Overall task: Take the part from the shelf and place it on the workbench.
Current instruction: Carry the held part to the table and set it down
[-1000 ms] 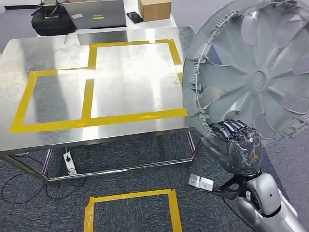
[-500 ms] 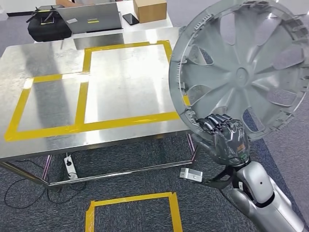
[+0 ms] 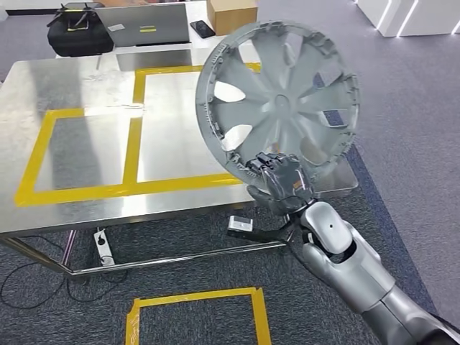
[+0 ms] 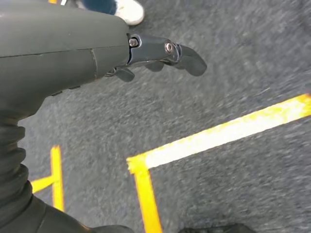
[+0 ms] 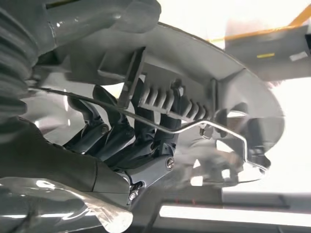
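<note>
- The right hand grips the lower rim of the part, a large grey wheel cover with spokes and a ribbed edge.
- In the right wrist view the fingers are curled up around the rim of the part, with the thumb pressed on the opposite face, so the rim is pinched between them.
- The part stands nearly upright, tilted a little, above the right end of the table; whether its edge touches the table top cannot be told.
- The table is bare polished steel, marked with yellow tape in joined rectangles; the part covers the right side of the larger rectangle.
- Beyond the far edge of the table lie a black bag, a grey laptop, a dark phone and a cardboard box.
- Under the table, on the grey carpet, a white power strip lies with dark cables beside it.
- Nearer than the table, a yellow tape frame marks the carpet.
- The left hand hangs over the carpet with nothing in it; its fingers are stretched out and loosely apart.
- In the left wrist view, yellow floor tape forms a corner on the carpet, and a white shoe of a person shows at the picture's edge.
</note>
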Tool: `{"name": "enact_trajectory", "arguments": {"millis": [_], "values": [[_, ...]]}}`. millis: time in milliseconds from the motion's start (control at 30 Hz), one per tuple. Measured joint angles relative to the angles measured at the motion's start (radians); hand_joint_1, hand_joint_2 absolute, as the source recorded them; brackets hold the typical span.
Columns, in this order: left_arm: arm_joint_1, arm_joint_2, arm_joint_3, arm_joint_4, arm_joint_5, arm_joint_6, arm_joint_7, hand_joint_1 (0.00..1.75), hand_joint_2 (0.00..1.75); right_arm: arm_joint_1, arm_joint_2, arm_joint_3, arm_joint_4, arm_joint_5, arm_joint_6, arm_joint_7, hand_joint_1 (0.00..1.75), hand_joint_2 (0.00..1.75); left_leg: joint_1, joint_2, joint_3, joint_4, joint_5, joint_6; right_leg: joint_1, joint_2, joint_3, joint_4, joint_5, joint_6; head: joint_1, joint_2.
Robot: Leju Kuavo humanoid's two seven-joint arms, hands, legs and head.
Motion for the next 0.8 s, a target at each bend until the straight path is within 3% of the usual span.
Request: {"name": "enact_trajectory", "arguments": {"millis": [67,100,133,167,233,300,400,467,533,600,633,667,700,767,800], "values": [[-0.002,0.001,-0.004,0.000,-0.004,-0.014,-0.012,0.00,1.75,-0.031,0.029,0.020,0.070,-0.007,0.007,0.005,1.75,1.75,-0.002,0.000,0.000,0.000,0.000,0.006,0.001,-0.001,-0.066,0.135,-0.055,0.001,0.002,0.000],[-0.002,0.001,-0.005,0.001,-0.006,-0.021,-0.017,0.00,1.75,-0.042,0.043,0.030,0.104,-0.009,0.010,0.005,1.75,1.75,-0.004,0.000,0.000,0.000,-0.001,0.007,0.001,-0.001,-0.096,0.190,-0.070,0.001,0.002,0.000],[-0.002,0.001,-0.007,0.001,-0.008,-0.028,-0.021,0.00,1.75,-0.050,0.057,0.039,0.138,-0.011,0.012,0.005,1.75,1.75,-0.006,-0.001,0.001,0.001,-0.002,0.008,0.002,-0.001,-0.111,0.211,-0.065,0.000,0.002,0.000],[-0.002,0.001,-0.009,0.002,-0.009,-0.034,-0.025,0.00,1.75,-0.058,0.070,0.048,0.169,-0.013,0.016,0.004,1.75,1.75,-0.007,-0.003,0.003,0.001,-0.003,0.008,0.002,-0.001,-0.106,0.193,-0.041,-0.004,0.002,0.000],[-0.003,0.001,-0.014,0.002,-0.013,-0.046,-0.034,0.00,1.75,-0.079,0.094,0.064,0.230,-0.016,0.024,0.002,1.75,1.75,-0.009,-0.007,0.008,0.002,-0.006,0.007,0.005,-0.001,-0.051,0.066,0.033,-0.016,0.002,0.000],[-0.005,0.000,-0.020,0.003,-0.017,-0.056,-0.039,0.00,1.75,-0.106,0.118,0.076,0.292,-0.019,0.031,0.003,1.75,1.75,-0.013,-0.009,0.006,0.005,-0.009,0.003,0.010,-0.002,0.004,-0.042,0.069,-0.026,0.001,0.000],[-0.005,0.001,-0.026,0.005,-0.020,-0.062,-0.042,0.00,1.75,-0.137,0.149,0.090,0.362,-0.021,0.035,0.006,1.75,1.75,-0.013,-0.009,-0.001,0.006,-0.010,-0.010,0.012,-0.001,0.023,-0.075,0.062,-0.032,0.001,0.000],[-0.005,0.001,-0.027,0.007,-0.021,-0.064,-0.043,0.00,1.75,-0.147,0.160,0.095,0.394,-0.022,0.036,0.011,1.75,1.75,-0.012,-0.007,-0.009,0.026,-0.026,-0.023,0.007,-0.003,0.029,-0.085,0.065,-0.038,0.000,0.000],[-0.005,0.002,-0.027,0.007,-0.021,-0.073,-0.046,0.00,1.75,-0.158,0.175,0.098,0.428,-0.022,0.041,0.018,1.75,1.75,-0.006,-0.005,-0.053,0.123,-0.077,-0.037,0.003,-0.004,0.035,-0.092,0.068,-0.043,-0.003,0.000],[-0.005,0.003,-0.028,0.008,-0.020,-0.090,-0.050,0.00,1.75,-0.171,0.195,0.101,0.475,-0.025,0.047,0.030,1.75,1.75,0.002,-0.005,-0.120,0.256,-0.125,-0.048,0.003,-0.003,0.037,-0.091,0.066,-0.045,-0.003,0.000],[-0.005,0.004,-0.028,0.008,-0.020,-0.097,-0.052,0.00,1.75,-0.176,0.206,0.102,0.503,-0.027,0.048,0.036,1.75,1.75,0.006,-0.005,-0.140,0.290,-0.126,-0.051,0.002,-0.002,0.038,-0.091,0.065,-0.044,-0.003,0.000],[-0.005,0.004,-0.028,0.008,-0.020,-0.102,-0.054,0.00,1.75,-0.182,0.217,0.103,0.533,-0.028,0.047,0.041,1.75,1.75,0.009,-0.004,-0.143,0.284,-0.106,-0.054,0.001,-0.001,0.041,-0.090,0.063,-0.043,-0.003,0.000],[-0.006,0.004,-0.029,0.008,-0.020,-0.105,-0.056,0.00,1.75,-0.187,0.227,0.103,0.562,-0.029,0.046,0.045,1.75,1.75,0.012,-0.004,-0.127,0.238,-0.069,-0.057,-0.001,-0.001,0.044,-0.089,0.060,-0.040,-0.003,0.000],[-0.006,0.004,-0.032,0.008,-0.020,-0.107,-0.063,0.00,1.75,-0.193,0.246,0.103,0.615,-0.031,0.040,0.048,0.87,0.87,0.016,-0.002,-0.070,0.103,0.001,-0.061,-0.003,0.000,0.050,-0.083,0.051,-0.031,-0.005,0.000],[-0.007,0.004,-0.033,0.008,-0.021,-0.107,-0.065,0.00,1.75,-0.194,0.254,0.103,0.639,-0.032,0.033,0.047,0.44,0.44,0.016,-0.003,-0.047,0.054,0.016,-0.059,-0.002,0.000,0.049,-0.080,0.048,-0.025,-0.006,0.000]]}}
